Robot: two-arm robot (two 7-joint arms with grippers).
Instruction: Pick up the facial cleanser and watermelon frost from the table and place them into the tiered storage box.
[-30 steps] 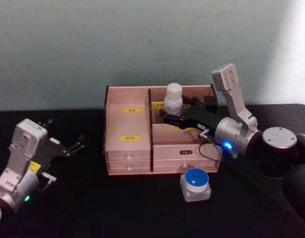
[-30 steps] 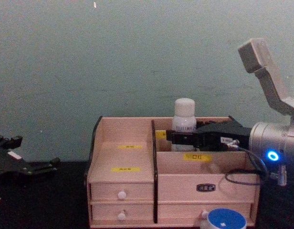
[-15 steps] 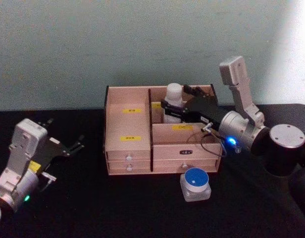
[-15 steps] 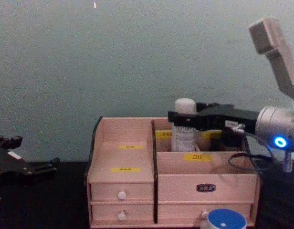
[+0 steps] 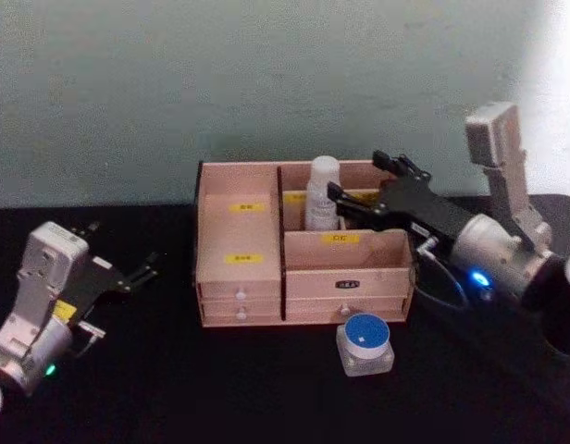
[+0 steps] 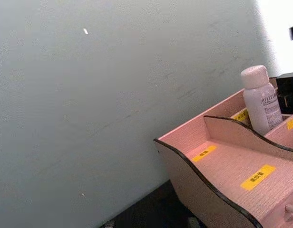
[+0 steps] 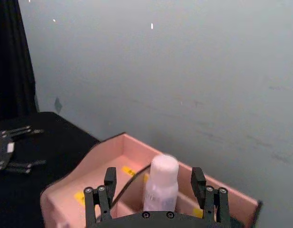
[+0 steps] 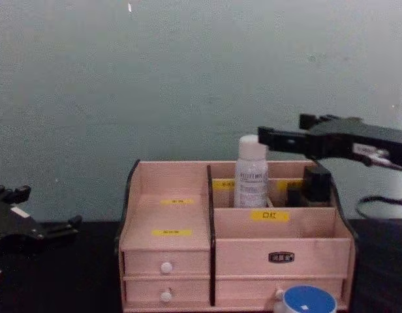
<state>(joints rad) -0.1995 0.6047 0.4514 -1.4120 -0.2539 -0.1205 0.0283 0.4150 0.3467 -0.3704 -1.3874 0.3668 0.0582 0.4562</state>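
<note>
The facial cleanser (image 5: 322, 192), a slim translucent bottle with a rounded white cap, stands upright in the tiered storage box (image 5: 239, 277), in the rear compartment just right of the dark-trimmed centre divider, near the middle of the head view. The box is pale grained wood with stepped tiers, yellow labels and white-knobbed drawers.

The right gripper (image 5: 354, 174) hangs over the box's right rear, just beside the bottle's cap, its black fingers spread wide and holding nothing; from its wrist, the bottle shows between them, farther off.

The watermelon frost (image 5: 365, 344), a squat clear jar with a round blue lid, sits on the black table (image 5: 220, 388) just in front of the box's right drawers.

At lower left, the left gripper (image 5: 126, 242) rests parked, fingers apart and empty.
</note>
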